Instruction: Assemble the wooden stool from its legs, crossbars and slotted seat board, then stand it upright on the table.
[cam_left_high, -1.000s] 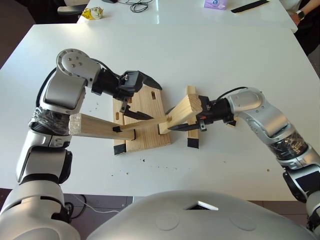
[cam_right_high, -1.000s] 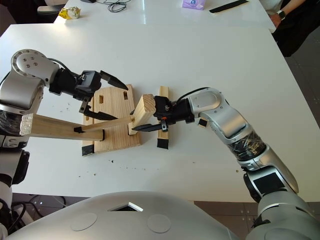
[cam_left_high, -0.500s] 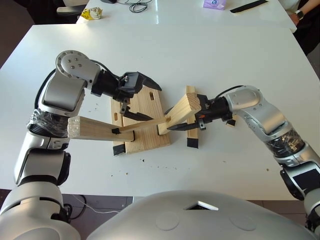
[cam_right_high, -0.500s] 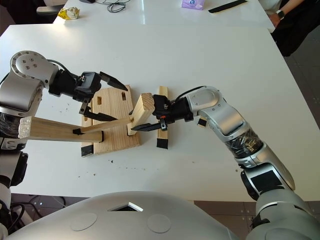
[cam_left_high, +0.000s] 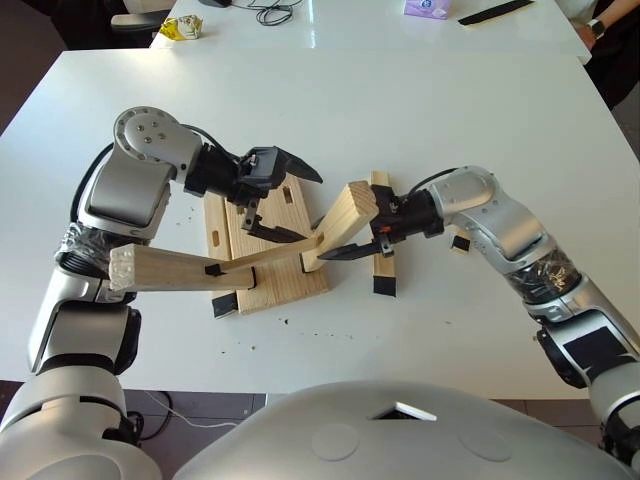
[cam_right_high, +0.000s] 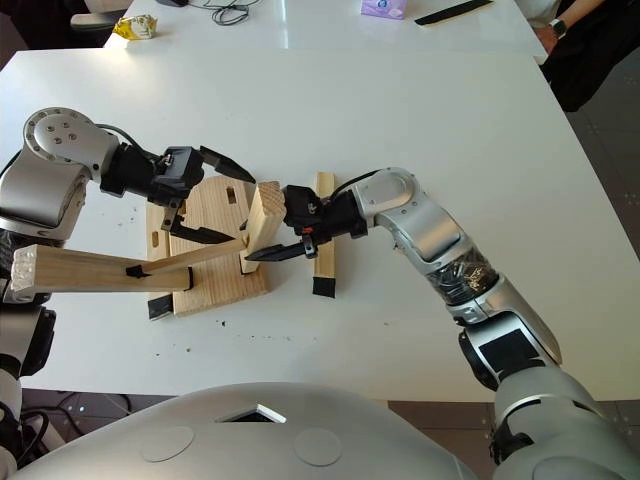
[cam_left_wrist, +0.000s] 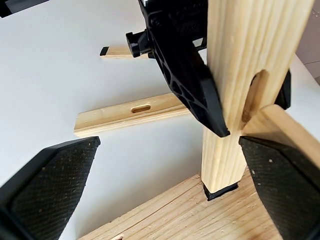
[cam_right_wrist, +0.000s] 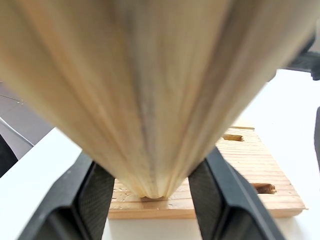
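Note:
The slotted seat board (cam_left_high: 262, 215) lies flat on the white table (cam_left_high: 420, 110). A thick wooden leg (cam_left_high: 340, 222) stands tilted at the board's near right corner, and my right gripper (cam_left_high: 340, 232) is shut on it. In the right wrist view that leg (cam_right_wrist: 150, 75) sits squeezed between the fingers (cam_right_wrist: 95, 195). A crossbar (cam_left_high: 268, 260) joins it to a second leg (cam_left_high: 165, 272) that sticks out to the left. My left gripper (cam_left_high: 311, 208) hovers open just above the board, its fingers (cam_left_wrist: 50, 190) both beside the joint without touching.
A loose slotted bar (cam_left_high: 381, 245) with a black end lies on the table right of the board, under the right gripper. A short wooden piece (cam_left_high: 459, 244) rests by the right forearm. Cables and a yellow packet (cam_left_high: 185, 27) lie on the far table.
The right gripper has carried its leg to the left, and the board, crossbar and second leg have shifted left with it. The left gripper stays open in nearly the same place.

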